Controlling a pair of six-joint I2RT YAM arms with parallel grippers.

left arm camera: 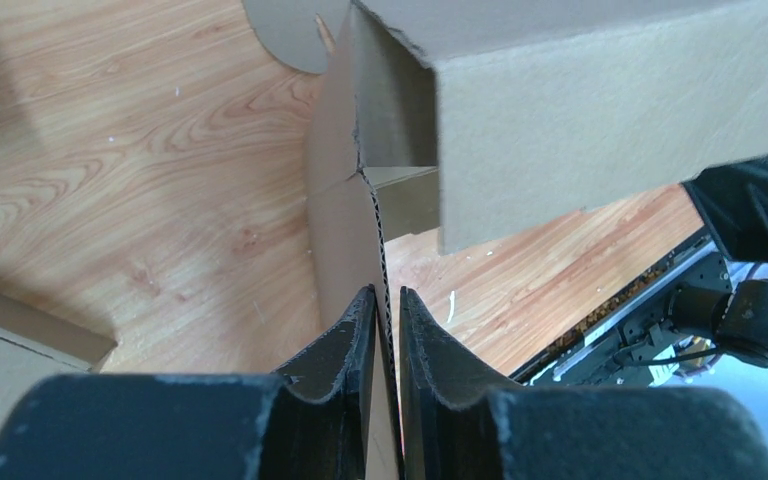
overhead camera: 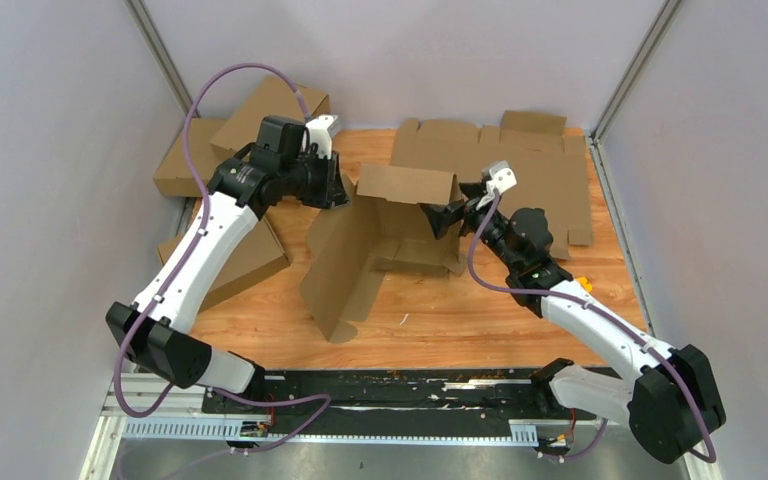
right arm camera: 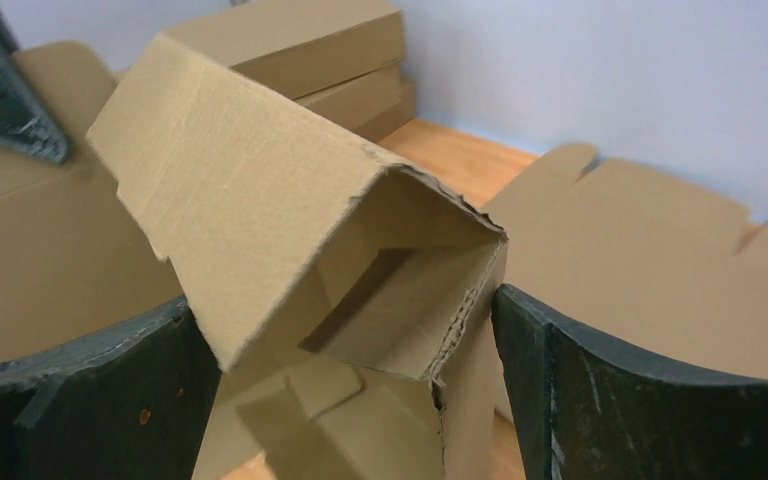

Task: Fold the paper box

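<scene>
The paper box (overhead camera: 350, 265) stands half-formed in the middle of the wooden table, its walls raised and one large flap leaning toward the near edge. My left gripper (overhead camera: 342, 193) is shut on the box's left wall. In the left wrist view the fingertips (left arm camera: 365, 310) pinch the corrugated edge of the box (left arm camera: 560, 130). My right gripper (overhead camera: 440, 216) is at the box's right corner with its jaws wide open. In the right wrist view a folded-over side wall of the box (right arm camera: 290, 200) lies between the two fingers (right arm camera: 580, 390).
Folded brown boxes (overhead camera: 260, 115) are stacked at the back left, and another (overhead camera: 255, 262) lies under the left arm. Flat die-cut sheets (overhead camera: 530, 165) cover the back right. A black rail (overhead camera: 390, 385) runs along the near edge. Grey walls enclose the table.
</scene>
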